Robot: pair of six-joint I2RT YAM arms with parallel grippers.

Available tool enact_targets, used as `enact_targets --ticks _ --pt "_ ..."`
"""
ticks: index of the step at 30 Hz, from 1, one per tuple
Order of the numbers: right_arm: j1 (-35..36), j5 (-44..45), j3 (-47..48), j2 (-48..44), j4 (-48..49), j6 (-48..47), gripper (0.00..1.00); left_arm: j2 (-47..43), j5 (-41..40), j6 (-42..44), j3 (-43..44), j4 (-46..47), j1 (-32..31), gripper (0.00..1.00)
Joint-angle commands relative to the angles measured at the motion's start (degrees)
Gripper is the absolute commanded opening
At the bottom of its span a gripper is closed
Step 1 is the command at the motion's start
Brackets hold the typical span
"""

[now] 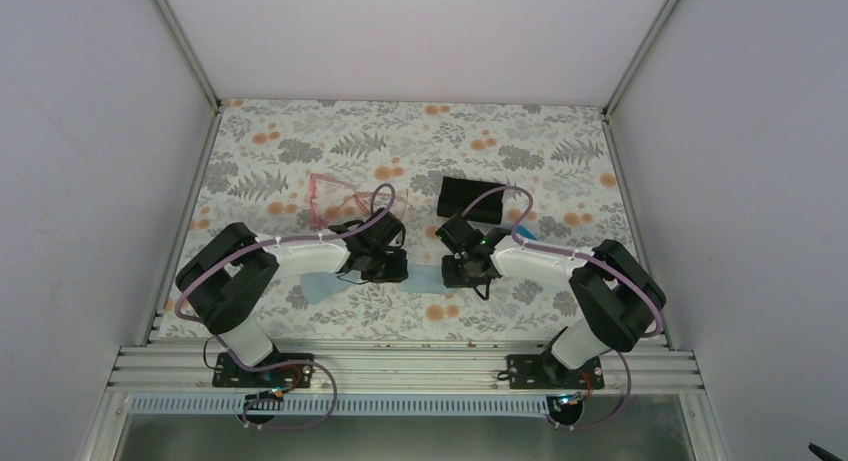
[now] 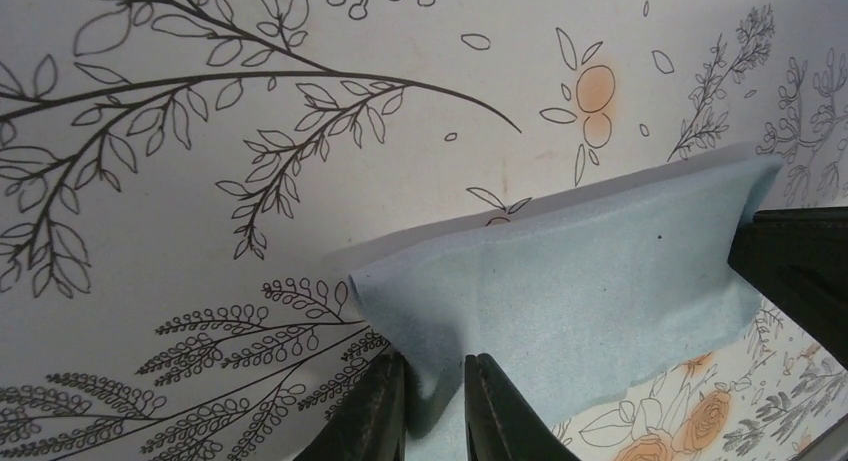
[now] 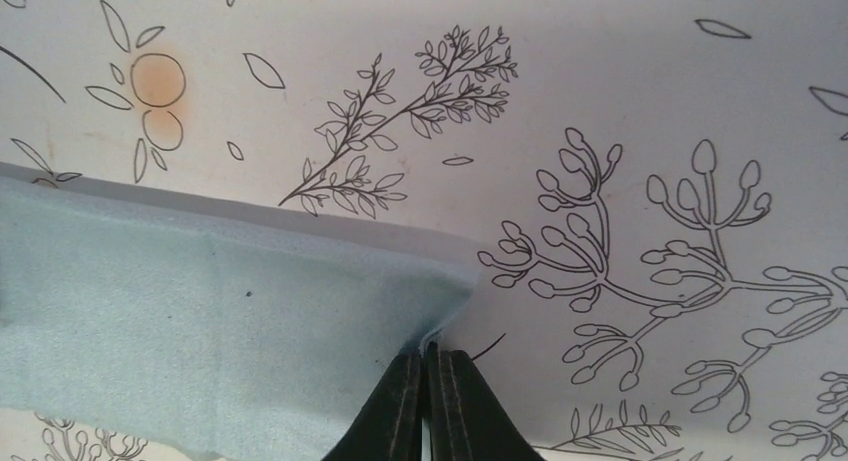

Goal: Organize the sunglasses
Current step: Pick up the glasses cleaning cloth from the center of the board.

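Bright, even light.
Sharp wrist views; the blue cloth [image 3: 200,311] drops a soft grey shadow ahead of the right gripper [image 3: 425,359].

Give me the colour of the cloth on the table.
Plain light blue cloth; shows best in the left wrist view.

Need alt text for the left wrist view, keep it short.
A light blue cloth, its left edge between the left tool's closing fingers, stretches rightward to the right tool, which grips its opposite edge. Under it lies a white table cover printed with black leaf sprigs and orange flowers.
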Motion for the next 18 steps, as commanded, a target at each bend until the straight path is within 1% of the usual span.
enact_targets --ticks 1,5,10,13,18 --pt "0.89 -0.89 -1.10 1.82 0.19 1.33 0.04 1.91 -0.24 -0.63 -1.08 -2.09 -0.39 0.14" --pt "0.89 -0.05 -1.11 1.80 0.34 1.82 0.04 2.09 -0.73 -0.42 -0.82 -2.03 -0.39 0.03" --pt "0.80 1.58 -0.34 0.18 0.25 2.56 0.04 1.47 -1.56 0.28 0.48 -2.00 -0.39 0.02" --pt "0.72 2.40 0.91 -1.48 -0.26 2.80 0.04 0.56 -1.80 0.87 2.87 -2.22 -0.34 0.02" --pt "-1.24 6.29 3.92 -3.53 -3.14 1.81 0.04 0.23 -2.27 2.36 7.81 -3.39 0.02 0.02"
